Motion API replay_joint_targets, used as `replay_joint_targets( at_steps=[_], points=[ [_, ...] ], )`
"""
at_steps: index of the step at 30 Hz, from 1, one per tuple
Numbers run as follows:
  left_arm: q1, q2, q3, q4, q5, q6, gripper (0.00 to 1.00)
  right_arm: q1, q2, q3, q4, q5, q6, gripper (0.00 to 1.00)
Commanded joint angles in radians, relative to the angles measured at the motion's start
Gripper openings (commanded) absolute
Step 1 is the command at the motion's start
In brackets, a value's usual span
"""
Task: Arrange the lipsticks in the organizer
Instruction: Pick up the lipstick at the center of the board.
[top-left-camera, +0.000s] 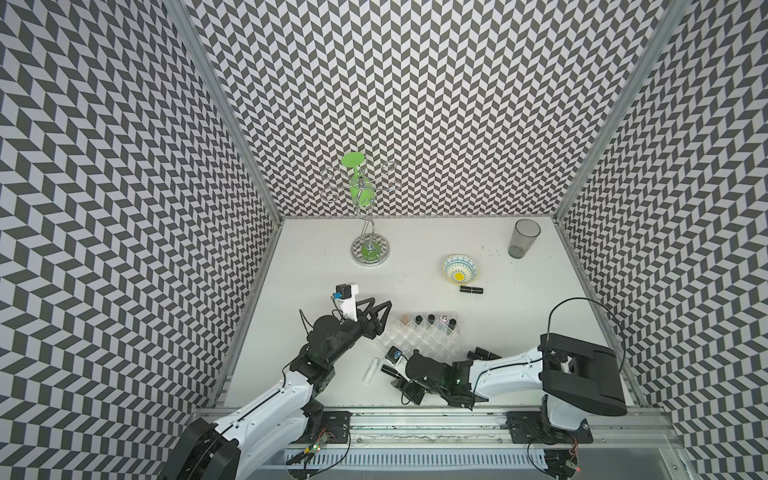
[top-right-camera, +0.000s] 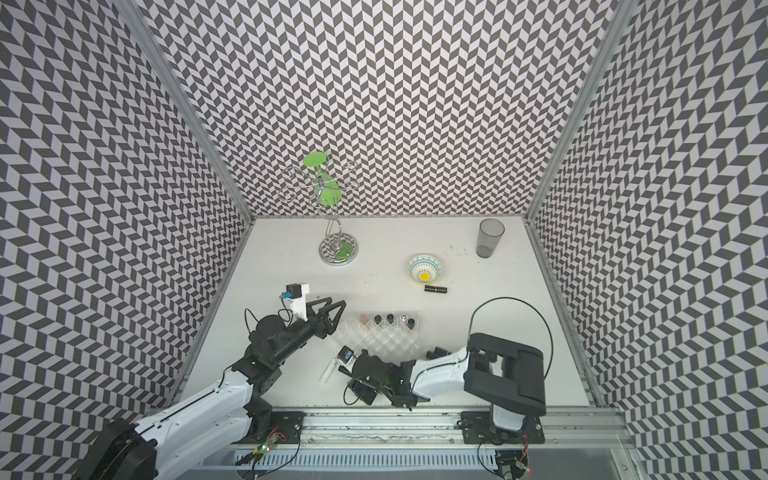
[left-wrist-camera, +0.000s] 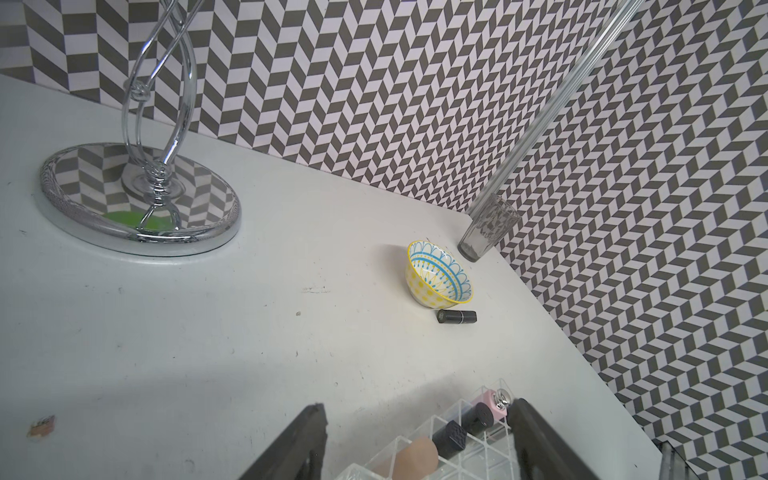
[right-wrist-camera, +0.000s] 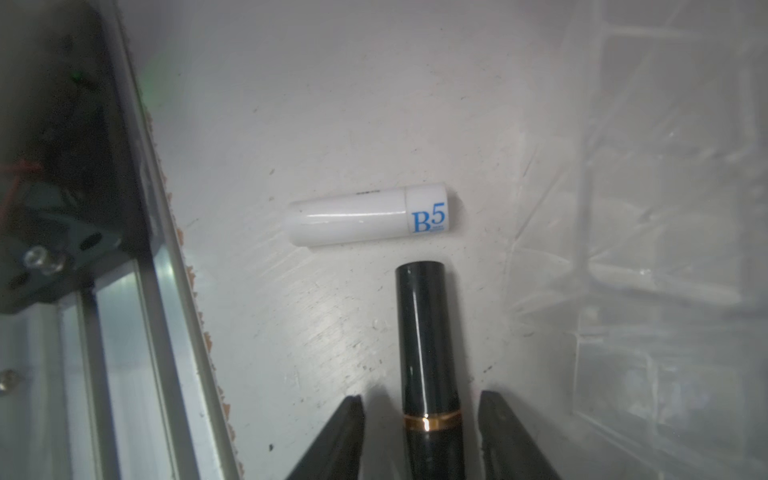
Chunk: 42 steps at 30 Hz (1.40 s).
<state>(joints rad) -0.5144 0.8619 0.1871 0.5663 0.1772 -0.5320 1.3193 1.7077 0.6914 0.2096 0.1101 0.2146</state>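
Note:
The clear organizer (top-left-camera: 419, 338) (top-right-camera: 380, 340) holds several lipsticks upright in its back row, among them a beige one (left-wrist-camera: 415, 457) and a pink one (left-wrist-camera: 492, 409). My left gripper (left-wrist-camera: 417, 407) (top-left-camera: 380, 320) hovers open over the rack's left end with nothing between its fingers. My right gripper (right-wrist-camera: 422, 398) is low on the table in front of the rack. Its jaws straddle a black gold-banded lipstick (right-wrist-camera: 428, 340) with a gap on each side. A white lipstick (right-wrist-camera: 365, 216) (top-left-camera: 371, 370) lies just beyond it. Another black lipstick (top-left-camera: 471, 289) (left-wrist-camera: 456, 316) lies by the bowl.
A patterned bowl (top-left-camera: 460, 269) and a grey tumbler (top-left-camera: 523, 239) stand at the back right. A chrome stand (top-left-camera: 370, 249) with green pieces stands at the back left. More black lipsticks (top-left-camera: 484, 354) lie right of the rack, partly under my right arm. The front rail (right-wrist-camera: 166, 291) runs close by.

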Motion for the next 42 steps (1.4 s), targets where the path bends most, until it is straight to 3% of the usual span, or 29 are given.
replay_joint_targets(
  at_steps=[1,5,6,12,19,27,42],
  points=[
    [0.007,-0.025,-0.020,0.000,0.007,0.008,0.72,0.007,0.017,0.007,-0.037,0.060,-0.008,0.41],
    [0.006,-0.057,-0.064,0.062,0.044,-0.028,0.71,0.008,-0.059,-0.028,-0.036,0.083,-0.009,0.13],
    [0.006,-0.061,-0.074,0.091,0.078,-0.043,0.70,0.008,-0.093,-0.039,-0.032,0.087,-0.012,0.12],
    [0.006,-0.029,-0.091,0.239,0.303,-0.158,0.69,-0.012,-0.335,-0.136,0.028,0.141,0.005,0.10],
    [-0.008,0.068,-0.087,0.385,0.436,-0.261,0.69,-0.105,-0.505,-0.163,0.035,0.184,0.034,0.10],
    [-0.047,0.220,-0.084,0.515,0.446,-0.304,0.69,-0.136,-0.510,-0.136,0.072,0.225,0.036,0.10],
    [-0.060,0.300,-0.072,0.570,0.427,-0.295,0.59,-0.139,-0.420,-0.072,0.101,0.201,0.006,0.11]
  ],
)
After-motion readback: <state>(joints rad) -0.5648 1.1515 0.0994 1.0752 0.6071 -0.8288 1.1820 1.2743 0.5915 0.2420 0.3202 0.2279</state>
